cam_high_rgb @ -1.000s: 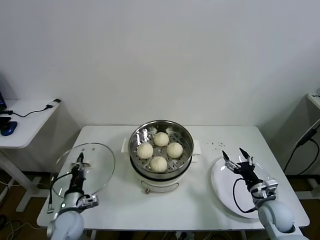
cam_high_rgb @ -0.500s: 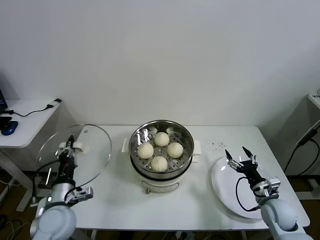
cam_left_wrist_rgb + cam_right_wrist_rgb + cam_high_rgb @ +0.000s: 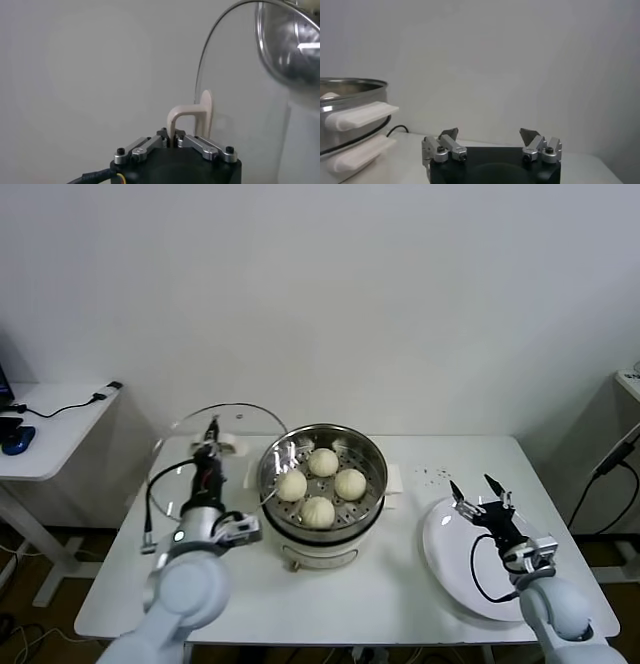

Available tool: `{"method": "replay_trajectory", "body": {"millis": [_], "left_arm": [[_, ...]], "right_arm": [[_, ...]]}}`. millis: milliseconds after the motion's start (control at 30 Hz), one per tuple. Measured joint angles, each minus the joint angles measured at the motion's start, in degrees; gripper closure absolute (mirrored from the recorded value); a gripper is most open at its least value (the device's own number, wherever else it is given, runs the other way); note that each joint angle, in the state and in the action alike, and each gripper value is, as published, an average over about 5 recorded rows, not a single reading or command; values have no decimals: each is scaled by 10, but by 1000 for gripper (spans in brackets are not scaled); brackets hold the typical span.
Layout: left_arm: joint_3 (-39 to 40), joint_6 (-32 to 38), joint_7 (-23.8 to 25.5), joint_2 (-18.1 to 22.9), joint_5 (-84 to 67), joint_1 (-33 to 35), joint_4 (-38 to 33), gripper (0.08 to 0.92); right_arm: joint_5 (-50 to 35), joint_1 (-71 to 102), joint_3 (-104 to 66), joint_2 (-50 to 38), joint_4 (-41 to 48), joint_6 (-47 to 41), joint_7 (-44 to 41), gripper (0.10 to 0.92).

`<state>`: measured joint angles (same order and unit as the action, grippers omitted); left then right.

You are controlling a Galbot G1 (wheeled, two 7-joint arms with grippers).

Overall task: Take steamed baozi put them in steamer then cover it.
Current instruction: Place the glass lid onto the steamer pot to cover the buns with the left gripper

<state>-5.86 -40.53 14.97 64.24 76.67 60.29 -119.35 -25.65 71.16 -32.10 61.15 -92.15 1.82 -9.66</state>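
The steamer [image 3: 322, 502], a shiny steel pot on a white base, stands mid-table with several cream-white baozi [image 3: 323, 462] on its perforated tray. My left gripper [image 3: 211, 452] is shut on the white handle [image 3: 192, 112] of the glass cover [image 3: 245, 429]. It holds the cover tilted in the air just left of the steamer's rim. In the left wrist view the cover [image 3: 240, 100] stands on edge, with the steamer [image 3: 290, 45] behind it. My right gripper [image 3: 478, 496] hangs open and empty over the white plate [image 3: 450, 569]; its wrist view shows the spread gripper [image 3: 490, 135] and the steamer [image 3: 350, 100].
The white table [image 3: 400, 604] carries a few dark crumbs [image 3: 432, 474] right of the steamer. A side table [image 3: 50, 419] with cables stands at the far left. Another table edge [image 3: 630, 384] and a cable are at the far right.
My left gripper has lifted the cover from the table's left side and carried it right, up to the steamer. The right gripper has stayed over the plate.
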Motion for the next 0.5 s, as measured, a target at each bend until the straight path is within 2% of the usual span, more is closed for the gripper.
{"method": "replay_trajectory", "body": {"millis": [233, 500], "left_arm": [[75, -17, 31, 74, 56, -60, 46, 850], [121, -17, 35, 153, 94, -84, 105, 850]], "right_arm": [[3, 5, -11, 0, 2, 2, 0, 203], [4, 11, -25, 1, 6, 6, -3, 203]]}}
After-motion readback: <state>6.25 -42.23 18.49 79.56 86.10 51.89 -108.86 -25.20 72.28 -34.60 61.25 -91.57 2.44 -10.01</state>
